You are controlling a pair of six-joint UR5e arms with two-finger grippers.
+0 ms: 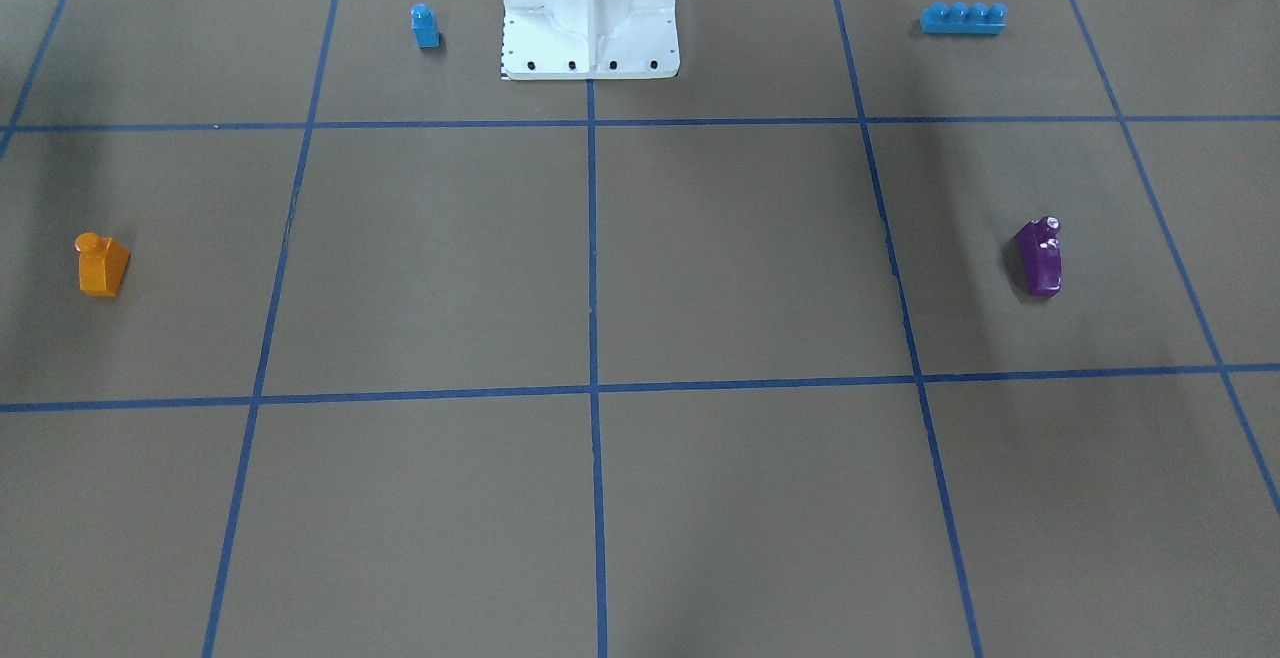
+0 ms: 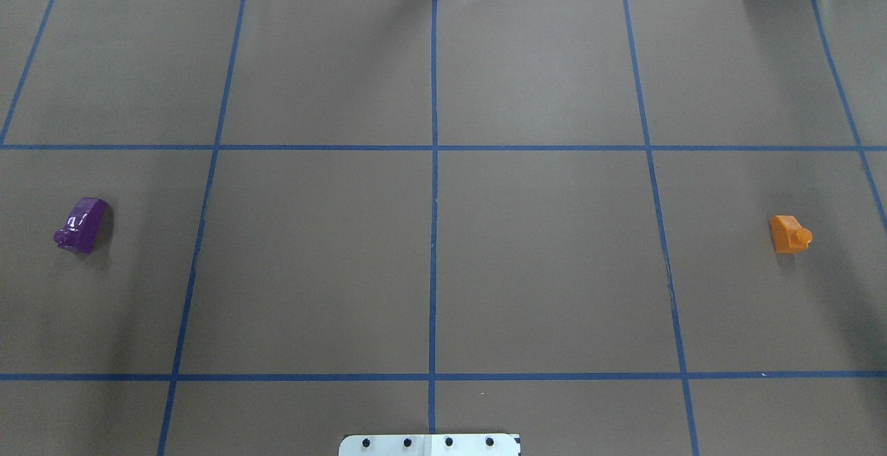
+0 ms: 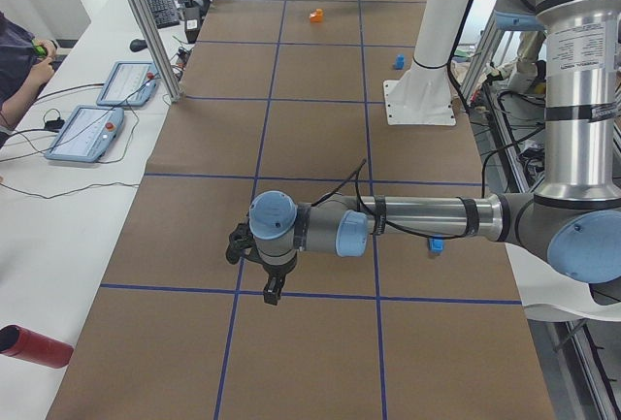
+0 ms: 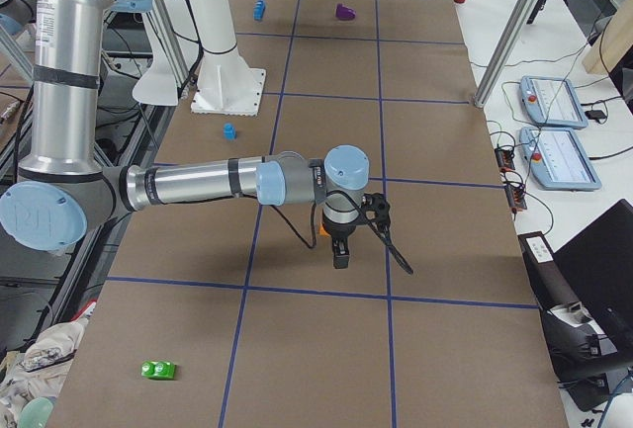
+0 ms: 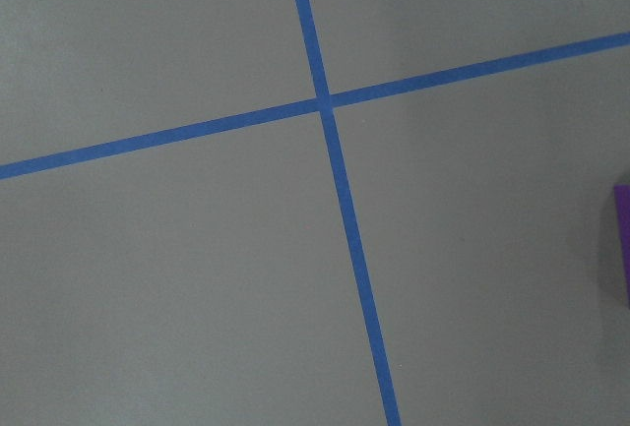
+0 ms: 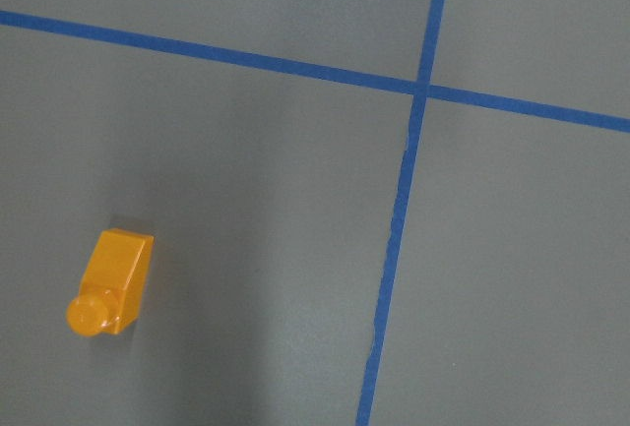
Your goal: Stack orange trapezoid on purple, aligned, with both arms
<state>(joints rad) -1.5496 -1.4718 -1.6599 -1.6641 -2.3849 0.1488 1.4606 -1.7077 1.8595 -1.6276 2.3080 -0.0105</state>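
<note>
Overhead exterior, orange trapezoid [image 2: 788,234] stud rightward, purple [image 2: 82,224] stud leftward, left gripper [image 3: 273,294], right gripper [image 4: 339,256] openness untellable

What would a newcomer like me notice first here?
Two bright bricks far apart on the blue-taped brown table: the orange trapezoid on the robot's right, the purple brick on its left. Side views show the left arm and right arm stretched out over the table.

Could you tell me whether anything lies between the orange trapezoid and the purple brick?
Nothing visible does. Only bare table lies between the orange trapezoid and the purple brick. The small blue brick and the long blue brick sit near the white pedestal, off that path.
</note>
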